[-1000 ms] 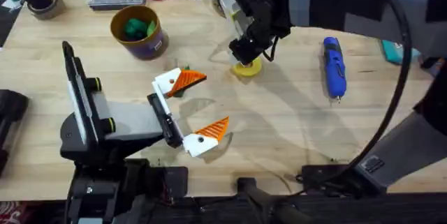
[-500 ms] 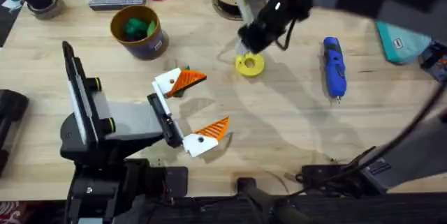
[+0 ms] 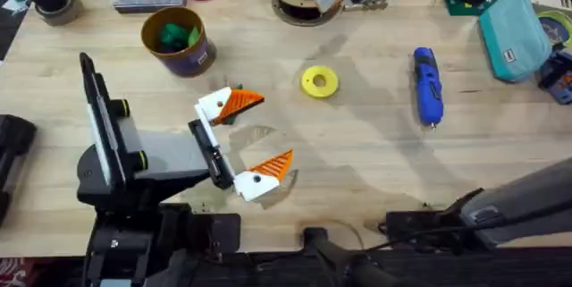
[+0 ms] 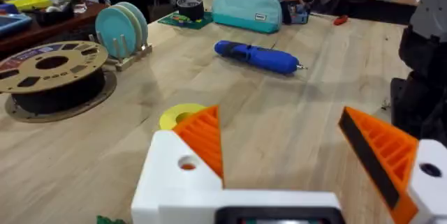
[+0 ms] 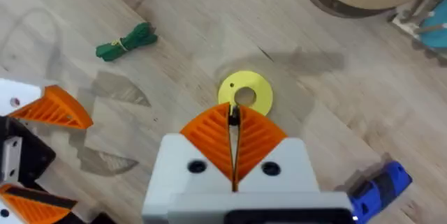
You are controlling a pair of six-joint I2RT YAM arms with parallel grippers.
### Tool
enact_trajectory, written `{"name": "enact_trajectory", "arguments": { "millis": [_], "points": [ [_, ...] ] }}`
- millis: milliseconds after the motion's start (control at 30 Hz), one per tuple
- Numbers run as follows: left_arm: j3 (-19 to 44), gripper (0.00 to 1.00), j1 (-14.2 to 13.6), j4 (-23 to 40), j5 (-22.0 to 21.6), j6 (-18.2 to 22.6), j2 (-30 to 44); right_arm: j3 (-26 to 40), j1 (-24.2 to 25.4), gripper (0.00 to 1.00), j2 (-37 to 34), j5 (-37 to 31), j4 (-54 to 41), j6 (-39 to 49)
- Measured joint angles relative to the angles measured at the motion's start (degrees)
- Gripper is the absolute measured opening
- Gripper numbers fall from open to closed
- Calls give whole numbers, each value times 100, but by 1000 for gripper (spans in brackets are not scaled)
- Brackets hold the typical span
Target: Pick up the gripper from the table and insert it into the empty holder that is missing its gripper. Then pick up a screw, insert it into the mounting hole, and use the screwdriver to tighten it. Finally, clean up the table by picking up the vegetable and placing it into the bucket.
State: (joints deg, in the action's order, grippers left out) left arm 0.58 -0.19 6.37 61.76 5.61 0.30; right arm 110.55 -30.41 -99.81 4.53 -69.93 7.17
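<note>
Hovering right hand (image 5: 234, 123) (pads together)

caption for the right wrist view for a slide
Right gripper shut on a small screw above the yellow disc, vegetable lying farther off.

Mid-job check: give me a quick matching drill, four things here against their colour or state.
Things:
1. screwdriver
2. bucket
3. vegetable
4. left claw

States:
A. open
B. holds bright green lumps
C. blue, lying flat
D. dark green, on the bare table

Pairs: 1-C, 2-B, 3-D, 4-A
</note>
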Motion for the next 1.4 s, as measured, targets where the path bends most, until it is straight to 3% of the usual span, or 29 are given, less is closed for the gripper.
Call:
{"name": "enact_trajectory", "arguments": {
  "millis": [100, 567, 1400],
  "points": [
    [1, 991, 0, 0, 0, 0, 0, 420, 0, 7, 0, -185, -450, 58],
    [2, 990, 0, 0, 0, 0, 1, 447, -112, 7, 0, -215, -399, 325],
    [1, 991, 0, 0, 0, 0, 0, 449, -1522, 7, -56, 25, -63, 1660]
  ]
}}
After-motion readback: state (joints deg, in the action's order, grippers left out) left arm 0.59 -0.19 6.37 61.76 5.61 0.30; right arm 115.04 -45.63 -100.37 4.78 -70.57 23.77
